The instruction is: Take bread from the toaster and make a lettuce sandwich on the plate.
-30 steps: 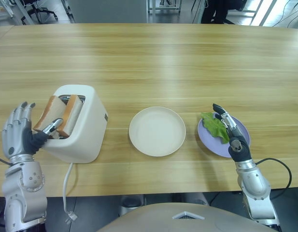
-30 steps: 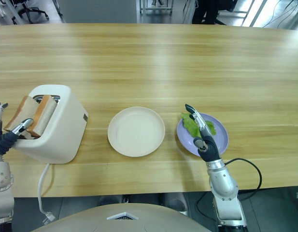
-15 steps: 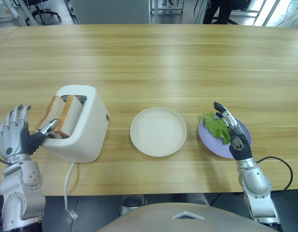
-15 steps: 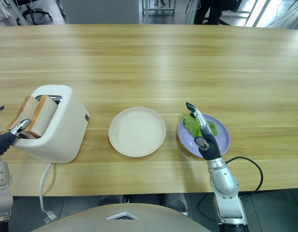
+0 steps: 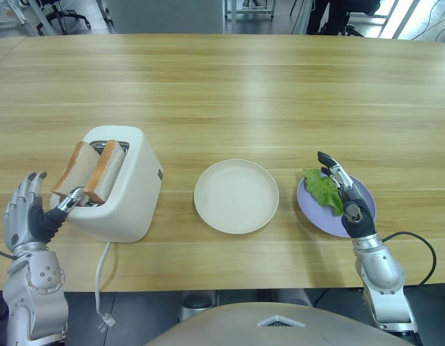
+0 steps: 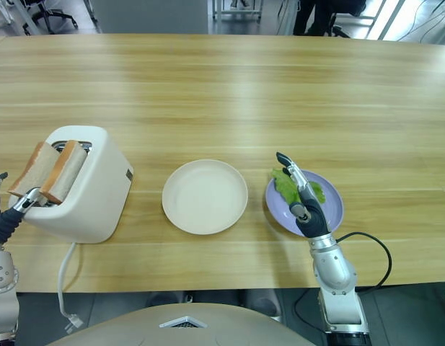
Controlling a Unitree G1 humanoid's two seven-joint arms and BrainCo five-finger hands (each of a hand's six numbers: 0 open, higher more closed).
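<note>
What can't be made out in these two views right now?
- Bread slices: lower parts hidden inside the toaster, both views.
- Lettuce: partly covered by the right hand, both views; contact unclear.
- Left hand: cut off by the left edge, right eye view.

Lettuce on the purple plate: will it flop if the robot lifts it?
Probably floppy: the lettuce looks thin and crinkly, lying limp on the purple plate. Likely very light, so it could slip from the right hand.
</note>
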